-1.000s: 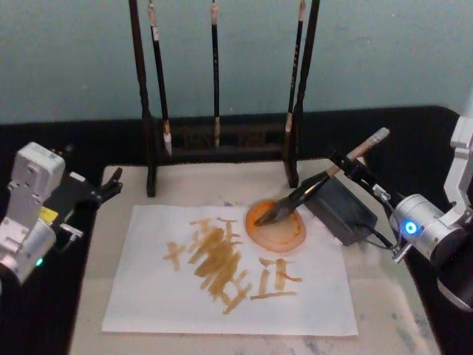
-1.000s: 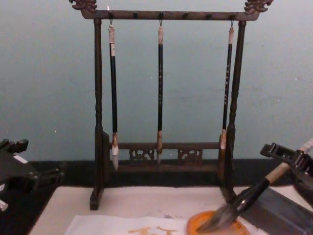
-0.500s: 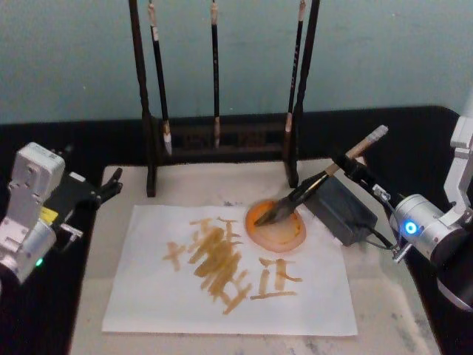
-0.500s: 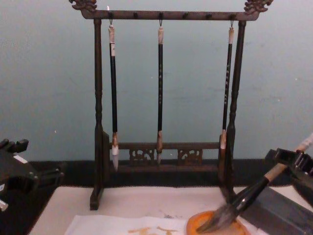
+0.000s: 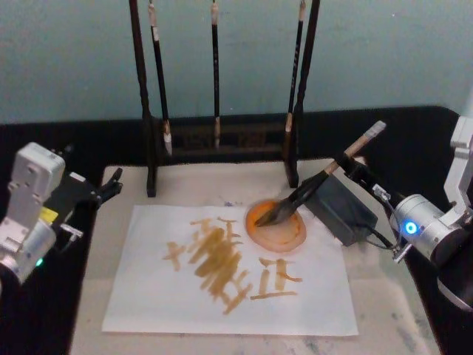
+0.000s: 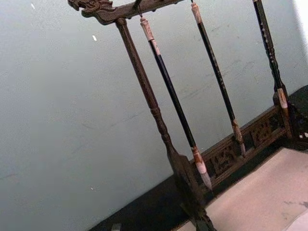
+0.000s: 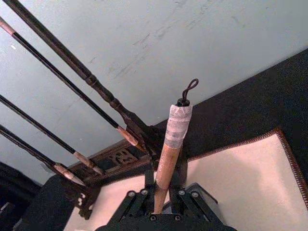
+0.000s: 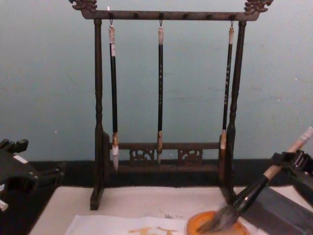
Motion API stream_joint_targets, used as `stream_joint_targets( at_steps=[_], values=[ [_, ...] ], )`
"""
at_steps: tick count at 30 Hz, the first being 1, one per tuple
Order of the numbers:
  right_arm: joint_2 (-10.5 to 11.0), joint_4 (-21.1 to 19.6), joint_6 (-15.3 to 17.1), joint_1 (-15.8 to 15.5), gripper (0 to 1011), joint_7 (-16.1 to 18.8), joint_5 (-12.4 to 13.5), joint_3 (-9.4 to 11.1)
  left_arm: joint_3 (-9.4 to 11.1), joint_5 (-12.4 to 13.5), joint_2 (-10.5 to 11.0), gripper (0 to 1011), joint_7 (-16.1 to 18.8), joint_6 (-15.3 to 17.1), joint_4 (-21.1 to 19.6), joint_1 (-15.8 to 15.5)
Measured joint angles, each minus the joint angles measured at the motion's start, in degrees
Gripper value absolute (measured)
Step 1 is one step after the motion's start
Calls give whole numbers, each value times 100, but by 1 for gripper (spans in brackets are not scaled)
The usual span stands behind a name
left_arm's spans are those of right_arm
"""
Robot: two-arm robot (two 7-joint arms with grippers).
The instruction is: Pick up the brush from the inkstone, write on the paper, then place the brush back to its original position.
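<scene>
Chest view: paper [image 8: 107, 226] & orange dish [image 8: 192, 226] cut off at btm edge.

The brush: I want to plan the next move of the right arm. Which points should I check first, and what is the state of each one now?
1. Bristles of the brush lie in the orange dish: ok.
2. Right end effector is around the brush handle: ok.
3. Handle rests on the black block: cannot tell.
4. Paper lies flat and bears strokes: ok.
5. Left end effector is at the mat's left edge, apart from the paper: ok.
6. Top end of the brush is apart from the stand: ok.
</scene>
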Motion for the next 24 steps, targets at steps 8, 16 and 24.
stream_joint_targets(
  at_steps=[8,16,24],
  values=[
    [0,1,0,0,178,-2,-2,0,0,0,0,1010,0,0,0,0],
    [1,1,0,0,178,-3,-3,0,0,0,0,1010,0,0,0,0],
    [107,-146,-208,-41,178,45,-60,-118,0,0,0,1010,1,0,0,0]
  ],
)
